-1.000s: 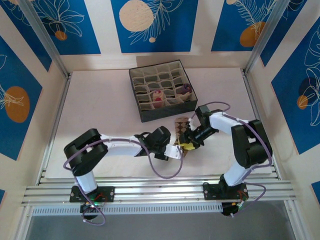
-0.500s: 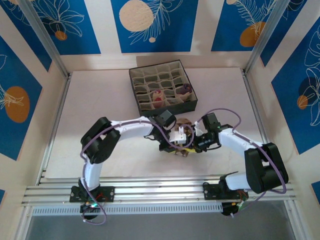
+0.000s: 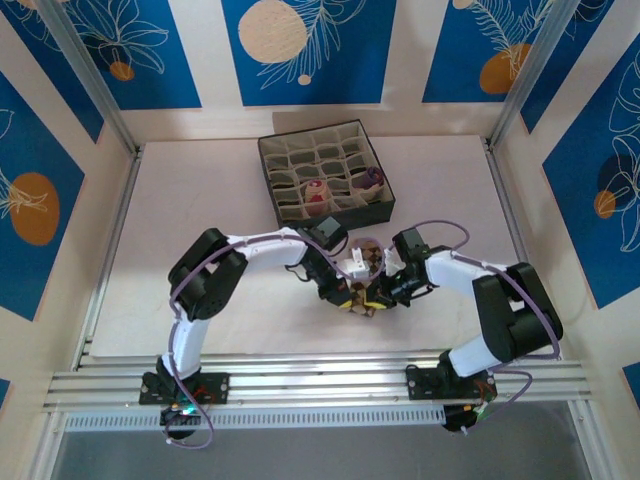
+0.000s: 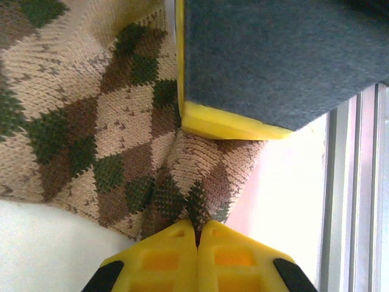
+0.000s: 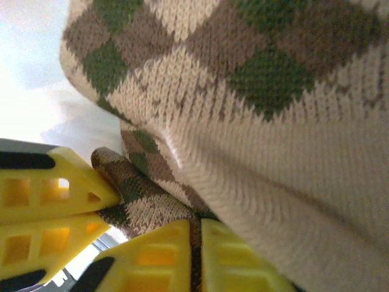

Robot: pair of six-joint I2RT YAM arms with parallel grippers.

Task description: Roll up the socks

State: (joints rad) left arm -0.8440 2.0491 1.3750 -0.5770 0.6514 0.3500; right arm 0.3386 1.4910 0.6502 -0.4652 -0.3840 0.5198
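Knitted brown-cream diamond sock [image 4: 91,115]: lies near the middle of the tabletop [image 3: 200,190], at 6 o'clock of the grey compartment box [image 3: 290,228]. Left claw [image 4: 196,226] pinched tight on a fold of the sock's edge; right claw [image 5: 196,237] clamped on the same knit, just beside.

Risks, as judged: shallow pinches slipping off stretchy knit under pull, letting the roll spring open; fingers knocking together, set so close; dragging the sock rather than rolling it.

Count: three socks, two claws, one box. Beige-maroon sock [image 3: 315,192] sits in a front compartment, purple sock [image 3: 370,179] at its 3 o'clock.
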